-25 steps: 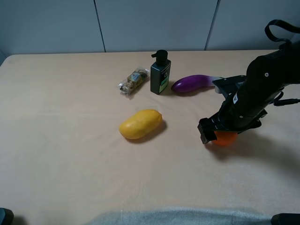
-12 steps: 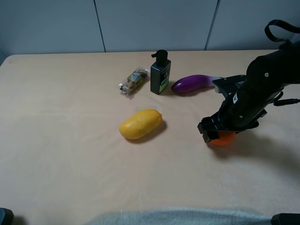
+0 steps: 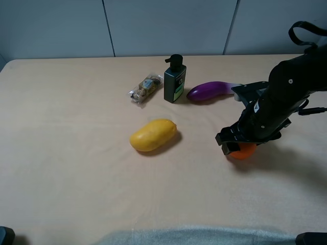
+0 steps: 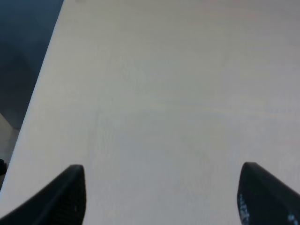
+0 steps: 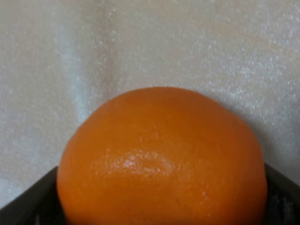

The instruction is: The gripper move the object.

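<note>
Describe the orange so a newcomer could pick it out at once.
Look at the right side of the tan table, where the black right gripper reaches down. The orange sits between its jaws, nearer the camera than the eggplant. It is the only round, bright orange fruit; the mango is oblong and yellow.

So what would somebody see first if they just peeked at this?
Probably the big black right gripper on the right side of the table, its jaws closed around a bright orange fruit that nearly fills the right wrist view. Next comes the yellow fruit lying alone near the middle. Farther back, a purple eggplant lies beside a dark pump bottle.
</note>
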`<action>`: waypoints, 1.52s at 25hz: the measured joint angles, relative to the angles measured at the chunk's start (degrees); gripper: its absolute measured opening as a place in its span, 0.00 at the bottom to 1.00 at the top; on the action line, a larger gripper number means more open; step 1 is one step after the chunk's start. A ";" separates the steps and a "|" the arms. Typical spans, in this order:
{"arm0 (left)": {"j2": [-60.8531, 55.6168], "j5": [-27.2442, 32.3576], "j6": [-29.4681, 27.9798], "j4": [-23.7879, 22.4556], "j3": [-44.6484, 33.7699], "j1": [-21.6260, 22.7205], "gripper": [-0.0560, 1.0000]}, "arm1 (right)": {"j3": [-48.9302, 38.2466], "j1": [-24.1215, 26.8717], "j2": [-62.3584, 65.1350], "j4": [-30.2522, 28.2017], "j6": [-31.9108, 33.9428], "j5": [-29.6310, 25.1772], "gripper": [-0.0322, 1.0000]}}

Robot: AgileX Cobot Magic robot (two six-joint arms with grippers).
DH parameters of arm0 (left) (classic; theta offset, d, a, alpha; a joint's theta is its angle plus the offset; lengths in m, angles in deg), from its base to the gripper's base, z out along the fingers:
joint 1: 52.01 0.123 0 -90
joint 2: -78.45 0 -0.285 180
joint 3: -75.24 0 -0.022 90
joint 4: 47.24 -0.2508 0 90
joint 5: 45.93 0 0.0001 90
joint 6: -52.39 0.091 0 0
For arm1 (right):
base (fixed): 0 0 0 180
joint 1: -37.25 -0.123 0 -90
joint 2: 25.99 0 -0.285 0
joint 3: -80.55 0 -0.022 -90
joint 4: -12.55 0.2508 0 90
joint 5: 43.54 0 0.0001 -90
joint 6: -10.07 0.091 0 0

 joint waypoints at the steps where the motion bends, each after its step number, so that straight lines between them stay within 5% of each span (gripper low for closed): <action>1: 0.00 0.00 0.00 0.00 0.00 0.00 0.75 | 0.00 0.00 0.00 0.00 0.00 0.00 0.57; 9: 0.00 0.00 0.00 0.00 0.00 0.00 0.75 | 0.39 0.00 0.00 -0.01 0.00 -0.53 0.57; 27: 0.00 0.00 0.00 0.00 0.00 0.00 0.75 | 12.00 -0.06 9.25 -1.97 0.00 -13.43 0.57; 38: 0.00 0.00 0.00 0.00 0.00 0.00 0.75 | 17.59 -11.64 9.57 -2.77 0.00 -16.38 0.57</action>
